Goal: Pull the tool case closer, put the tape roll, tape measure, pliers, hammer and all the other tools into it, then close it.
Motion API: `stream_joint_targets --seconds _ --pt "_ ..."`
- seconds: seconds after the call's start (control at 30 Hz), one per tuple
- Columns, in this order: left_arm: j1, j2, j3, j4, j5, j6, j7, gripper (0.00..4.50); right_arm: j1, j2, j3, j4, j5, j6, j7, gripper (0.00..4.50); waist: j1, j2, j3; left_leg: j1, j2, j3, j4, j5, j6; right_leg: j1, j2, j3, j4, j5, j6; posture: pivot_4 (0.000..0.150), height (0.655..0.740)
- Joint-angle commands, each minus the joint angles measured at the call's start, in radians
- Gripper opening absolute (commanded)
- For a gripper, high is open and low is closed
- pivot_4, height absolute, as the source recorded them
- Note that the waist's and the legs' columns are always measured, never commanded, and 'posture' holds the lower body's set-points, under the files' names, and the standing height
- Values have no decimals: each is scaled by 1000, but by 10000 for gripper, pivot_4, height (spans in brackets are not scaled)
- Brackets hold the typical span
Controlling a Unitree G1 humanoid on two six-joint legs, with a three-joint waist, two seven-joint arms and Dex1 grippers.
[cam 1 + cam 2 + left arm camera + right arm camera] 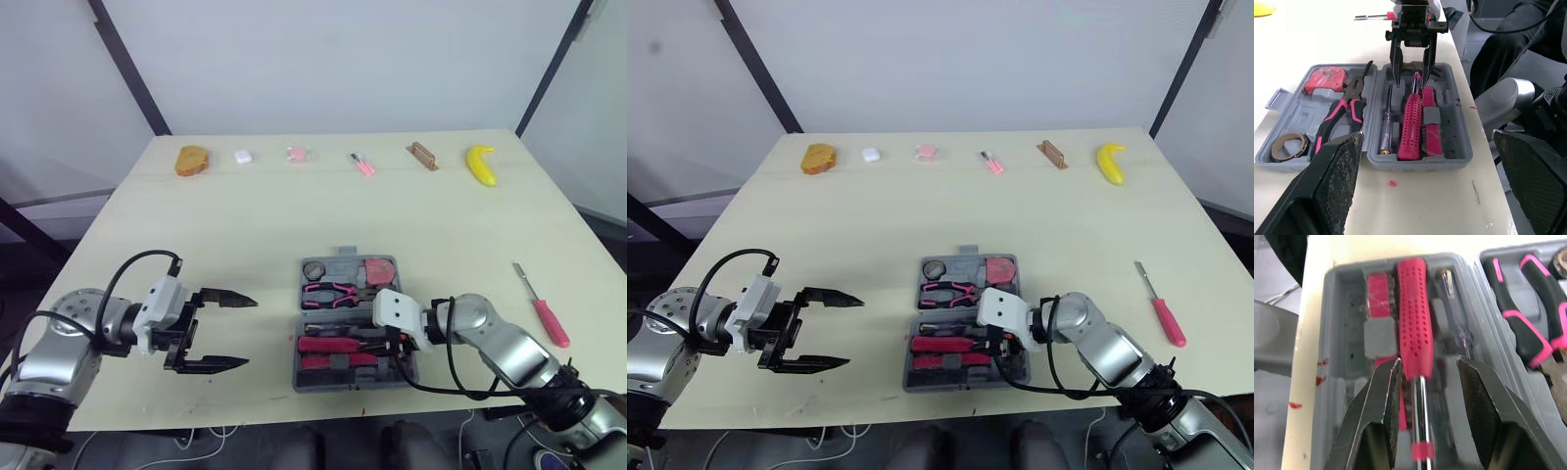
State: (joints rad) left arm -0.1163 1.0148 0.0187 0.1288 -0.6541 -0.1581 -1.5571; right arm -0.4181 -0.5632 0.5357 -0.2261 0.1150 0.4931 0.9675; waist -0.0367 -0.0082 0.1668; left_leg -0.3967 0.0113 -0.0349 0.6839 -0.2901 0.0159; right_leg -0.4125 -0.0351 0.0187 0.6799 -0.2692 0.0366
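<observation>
**Right end effector [1430,366] straddles the hammer [1414,318] in the open tool case [345,255]**

Head views: the tool case lies open on the table [245,225] near its front edge. The tape roll [313,269], tape measure [378,268] and pliers [331,291] sit in its far half, and the hammer in its near half. The right end effector hangs over the right end of the near half. The left end effector [250,333] hovers over the table well to the left of the case, fingers wide apart and empty. A pink screwdriver [544,311] lies to the right, well apart from the case. Bread [192,160], a banana [481,164] and small items line the far edge.

Left wrist view: the right end effector's fingers point down on either side of the hammer's shaft. A slim clear screwdriver [1386,122] lies just beside the pink handle.

Right wrist view: the fingers stand apart with the chrome shaft between them, close to one finger, and they clamp nothing
</observation>
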Motion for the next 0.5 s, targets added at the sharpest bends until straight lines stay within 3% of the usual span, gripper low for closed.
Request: stream_joint_targets --seconds 0.03,0.17,0.5 --pt "-7 2 14 -6 -6 -7 -57 45000 -2 -24 11 -17 -35 -29 25 18922 1 0 0 0 0 0 0 0 0 0 0 0 0 0 0 1500 7400" --pt "-2 2 17 -7 -4 -10 -57 45000 -11 -16 10 -19 -50 39 14 18922 2 0 0 0 0 0 0 0 0 0 0 0 0 0 0 1500 7400" --pt "-5 -7 17 -3 0 -12 -57 45000 -6 18 5 -5 -61 -7 20 18922 1 0 0 0 0 0 0 0 0 0 0 0 0 0 0 1500 7400"
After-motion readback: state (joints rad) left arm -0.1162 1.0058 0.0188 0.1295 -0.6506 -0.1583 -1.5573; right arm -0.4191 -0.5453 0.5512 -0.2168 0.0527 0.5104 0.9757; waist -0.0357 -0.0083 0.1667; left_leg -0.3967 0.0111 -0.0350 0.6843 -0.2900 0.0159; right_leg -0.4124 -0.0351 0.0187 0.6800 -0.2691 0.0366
